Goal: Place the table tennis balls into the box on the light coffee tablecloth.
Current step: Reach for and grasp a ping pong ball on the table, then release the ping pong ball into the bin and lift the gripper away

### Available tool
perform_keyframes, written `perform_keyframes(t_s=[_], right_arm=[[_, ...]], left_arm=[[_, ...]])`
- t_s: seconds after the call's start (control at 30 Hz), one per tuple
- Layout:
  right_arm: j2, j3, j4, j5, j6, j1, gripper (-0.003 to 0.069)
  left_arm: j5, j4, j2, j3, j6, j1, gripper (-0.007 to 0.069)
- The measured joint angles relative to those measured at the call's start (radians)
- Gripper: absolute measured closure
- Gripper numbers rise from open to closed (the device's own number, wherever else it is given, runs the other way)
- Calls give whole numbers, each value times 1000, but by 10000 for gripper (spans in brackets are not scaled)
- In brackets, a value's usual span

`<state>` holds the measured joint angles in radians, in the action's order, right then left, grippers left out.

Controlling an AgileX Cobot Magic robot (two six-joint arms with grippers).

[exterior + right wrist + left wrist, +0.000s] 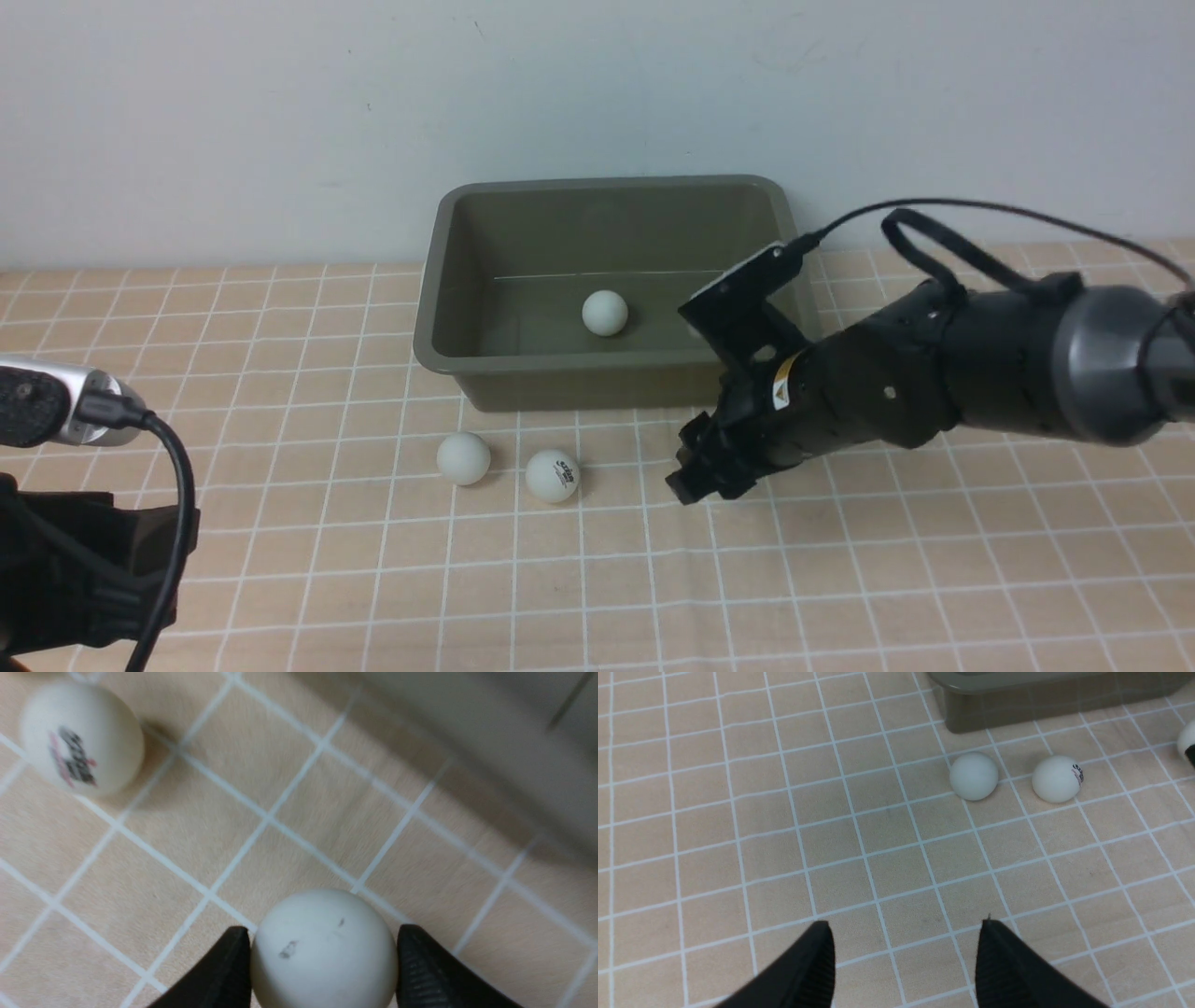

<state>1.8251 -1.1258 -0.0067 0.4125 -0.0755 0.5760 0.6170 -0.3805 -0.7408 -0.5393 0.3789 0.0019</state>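
One ball (pixel 605 313) lay in the box (pixel 560 224); three were not yet in. The plain ball (pixel 464 458) and logo ball (pixel 553 476) sat on the cloth (pixel 840 579) at the box's six o'clock. My right end effector (pixel 322 933), at five o'clock, pinched the fourth ball (pixel 322 956) on both sides; my left end effector (pixel 906 926) gaped empty.

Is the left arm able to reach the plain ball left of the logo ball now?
Probably yes. The left gripper is open and empty, and only bare tablecloth lies between it and the plain ball.
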Motion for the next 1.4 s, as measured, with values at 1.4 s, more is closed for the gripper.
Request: perform_keyframes(t_s=[1.4], right_arm=[[45,-635,-74,487,-69,-168,194]], left_arm=[[0,-26,0,0,15,0,283]])
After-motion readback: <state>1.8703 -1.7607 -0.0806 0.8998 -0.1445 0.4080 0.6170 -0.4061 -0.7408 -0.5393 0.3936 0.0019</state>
